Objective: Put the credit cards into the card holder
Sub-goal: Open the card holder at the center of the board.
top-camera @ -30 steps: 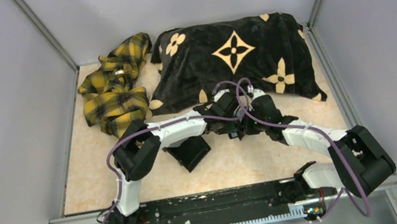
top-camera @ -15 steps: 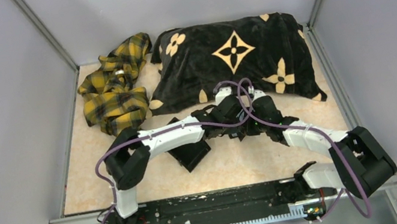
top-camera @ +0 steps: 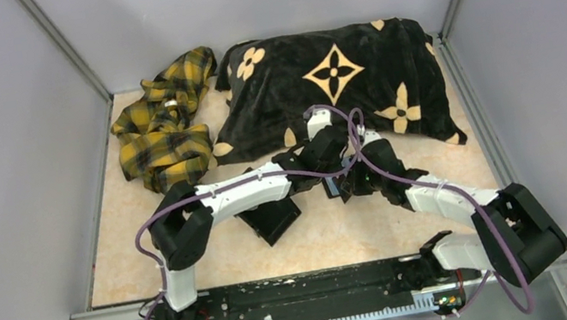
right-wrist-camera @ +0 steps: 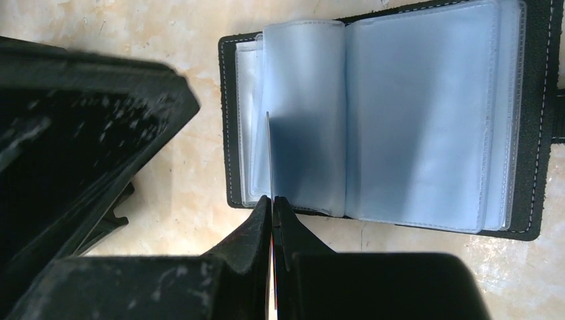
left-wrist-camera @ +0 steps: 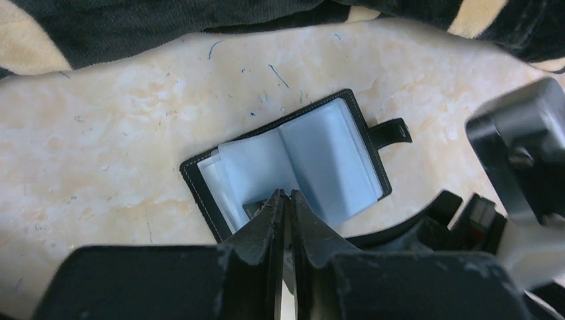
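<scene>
Credit card (right-wrist-camera: 269,153) comes first: it is a thin dark plastic one, seen from its edge, so it looks like a fine line. The two black fingers (right-wrist-camera: 253,233) of the right gripper (right-wrist-camera: 273,200) are pinched tight on its near end. In the right wrist view the card stands on edge over the left half of the small flat black card holder (right-wrist-camera: 228,120). It is right above the see-through bluish plastic sleeves (right-wrist-camera: 306,113) (I cannot tell if its far tip touches a sleeve or sits inside one).

The card holder lies open like a little book on the pale, marble-look table (left-wrist-camera: 100,153). Its short black strap (left-wrist-camera: 390,132) sticks out from one side.

The left gripper (left-wrist-camera: 286,195) is well above the open holder. Its black fingers (left-wrist-camera: 263,227) are squeezed almost together, with only a thin slit between them. I cannot tell if they pinch something thin or nothing at all.

From above, both arms meet in the middle of the table, and the two grippers are close beside each other. A deeper black box-shaped tray (top-camera: 272,218) sits partly under the left arm. At the back lies a big soft black cushion (top-camera: 336,81) with cream flower shapes. Next to it on the left is a crumpled yellow and black checked cloth (top-camera: 162,128).
</scene>
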You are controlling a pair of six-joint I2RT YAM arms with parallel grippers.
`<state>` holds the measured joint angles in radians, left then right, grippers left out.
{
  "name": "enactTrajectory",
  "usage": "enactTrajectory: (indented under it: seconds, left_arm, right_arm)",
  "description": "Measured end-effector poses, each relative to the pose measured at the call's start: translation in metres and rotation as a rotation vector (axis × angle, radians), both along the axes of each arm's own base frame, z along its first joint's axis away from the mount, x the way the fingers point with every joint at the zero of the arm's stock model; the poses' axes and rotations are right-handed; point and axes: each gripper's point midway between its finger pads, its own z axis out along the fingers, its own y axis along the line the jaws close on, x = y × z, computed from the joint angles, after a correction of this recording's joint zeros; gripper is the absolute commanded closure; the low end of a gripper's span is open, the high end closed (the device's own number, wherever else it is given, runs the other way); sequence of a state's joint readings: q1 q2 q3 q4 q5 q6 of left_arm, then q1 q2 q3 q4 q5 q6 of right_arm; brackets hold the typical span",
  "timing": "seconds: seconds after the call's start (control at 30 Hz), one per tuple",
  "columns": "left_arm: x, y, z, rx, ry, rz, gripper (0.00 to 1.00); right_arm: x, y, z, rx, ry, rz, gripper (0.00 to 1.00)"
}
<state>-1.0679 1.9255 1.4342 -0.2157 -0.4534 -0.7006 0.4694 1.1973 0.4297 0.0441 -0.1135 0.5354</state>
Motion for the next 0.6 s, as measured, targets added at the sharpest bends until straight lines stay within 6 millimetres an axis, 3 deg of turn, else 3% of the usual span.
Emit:
enactTrajectory:
  seconds: [0.33, 0.6]
  left_arm:
    - [0.027, -0.004, -0.016, -0.059, 0.035, -0.009, 0.87]
    - [0.03, -0.012, -0.028, -0.122, 0.094, -0.072, 0.87]
  right_arm:
    - [-0.001, -0.001, -0.002, -0.001, -0.003, -0.002, 1.0]
    - [-0.001, -0.001, -0.002, -0.001, -0.003, -0.002, 1.0]
